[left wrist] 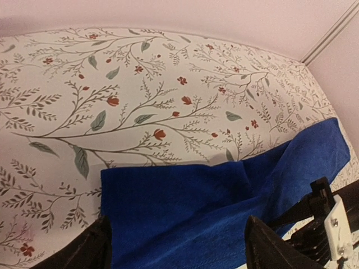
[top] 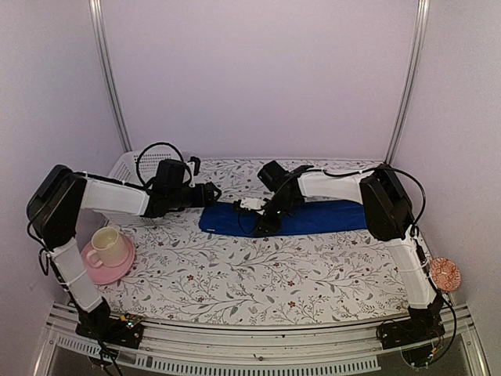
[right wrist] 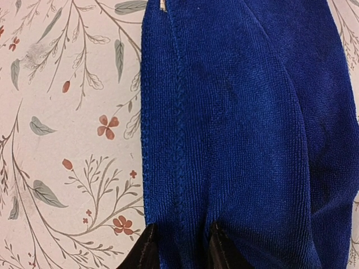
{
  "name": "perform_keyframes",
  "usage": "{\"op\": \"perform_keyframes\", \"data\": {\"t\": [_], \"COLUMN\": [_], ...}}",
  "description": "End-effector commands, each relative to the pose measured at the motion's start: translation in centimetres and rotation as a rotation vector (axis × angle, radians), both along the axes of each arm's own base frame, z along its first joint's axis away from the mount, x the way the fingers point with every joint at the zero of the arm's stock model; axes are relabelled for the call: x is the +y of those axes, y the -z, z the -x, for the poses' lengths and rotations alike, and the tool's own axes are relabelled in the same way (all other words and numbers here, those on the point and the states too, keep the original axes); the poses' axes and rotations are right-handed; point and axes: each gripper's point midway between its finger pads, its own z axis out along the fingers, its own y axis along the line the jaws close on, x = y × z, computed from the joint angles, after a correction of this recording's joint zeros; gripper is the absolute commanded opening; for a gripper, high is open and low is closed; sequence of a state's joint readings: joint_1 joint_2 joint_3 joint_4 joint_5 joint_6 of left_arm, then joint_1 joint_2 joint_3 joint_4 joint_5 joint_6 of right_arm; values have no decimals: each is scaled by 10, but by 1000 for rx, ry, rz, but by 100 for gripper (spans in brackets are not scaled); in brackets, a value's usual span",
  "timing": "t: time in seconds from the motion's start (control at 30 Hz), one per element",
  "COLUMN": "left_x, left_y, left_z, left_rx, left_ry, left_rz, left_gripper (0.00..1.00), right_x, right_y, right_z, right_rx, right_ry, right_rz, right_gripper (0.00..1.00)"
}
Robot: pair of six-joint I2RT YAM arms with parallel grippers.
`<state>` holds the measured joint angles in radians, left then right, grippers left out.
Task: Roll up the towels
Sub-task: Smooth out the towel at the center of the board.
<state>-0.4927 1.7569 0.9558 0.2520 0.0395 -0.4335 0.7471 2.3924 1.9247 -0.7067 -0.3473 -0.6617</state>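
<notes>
Stretching side to side across the surface in the top view, the blue towel lay flat and unrolled. The right claw was down on its left part, and the left claw hovered just off that same end. A roll would probably run along that axis. A cup lay well behind the left claw and a white basket sat beside its arm, neither in the way.

From the left wrist, its fingers stood wide and empty, the towel's end just ahead between them.

From the right wrist, its fingers were narrow and straddled the hem, which ran straight ahead. Whether they pinched the cloth I could not tell.
</notes>
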Motion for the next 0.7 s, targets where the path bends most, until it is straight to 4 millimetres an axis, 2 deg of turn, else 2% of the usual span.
{"op": "perform_keyframes", "data": {"t": [0.0, 0.13, 0.2, 0.43, 0.57, 0.67], "left_x": [-25, -38, -39, -27, -13, -4], "left_y": [6, 23, 46, 75, 82, 85], "left_z": [-17, -25, -24, -23, -24, -25], "left_rx": [28, 75, 119, 180, 193, 193], "left_ry": [81, 109, 109, 48, -27, -73], "left_rz": [107, 136, 130, 86, 45, 23], "left_gripper": [76, 71, 68, 60, 59, 59], "right_x": [-1, 0, 0, 1, 4, 5], "right_y": [-1, -7, -8, -4, -11, -13], "right_z": [2, 1, 0, 2, 8, 10], "right_rx": [18, 13, 14, 34, 53, 63], "right_ry": [11, 20, 24, 21, 2, -3], "right_rz": [19, 8, 5, 0, -21, -28], "right_gripper": [31, 26, 22, 20, 33, 35]}}
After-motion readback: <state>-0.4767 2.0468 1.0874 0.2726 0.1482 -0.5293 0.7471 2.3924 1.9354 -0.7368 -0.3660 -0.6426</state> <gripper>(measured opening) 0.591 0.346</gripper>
